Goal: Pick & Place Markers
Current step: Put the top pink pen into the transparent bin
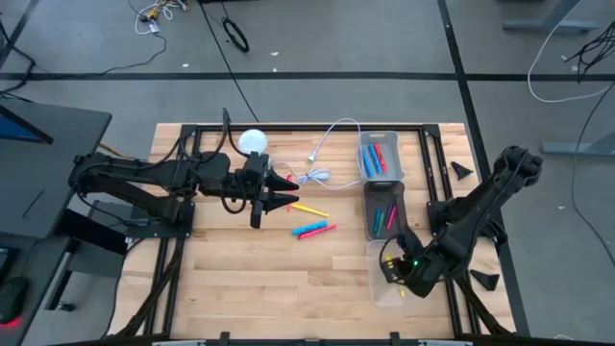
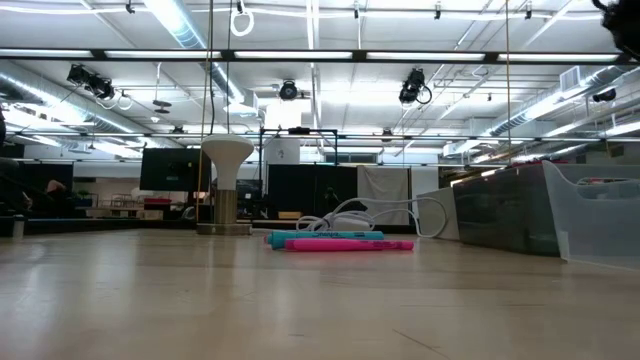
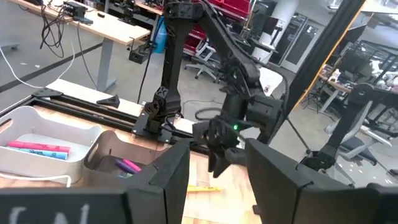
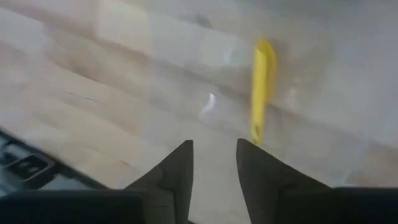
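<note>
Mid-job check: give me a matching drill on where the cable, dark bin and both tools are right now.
Things:
1. cable
2. dark bin
3. right tool
4. left tool

Places:
a. over the clear bin holding one yellow marker
b. holds pink and green markers
c. coiled beside the clear bin with blue and red markers
d. next to the loose yellow marker on the table

Pairs: 1-c, 2-b, 3-a, 4-d
</note>
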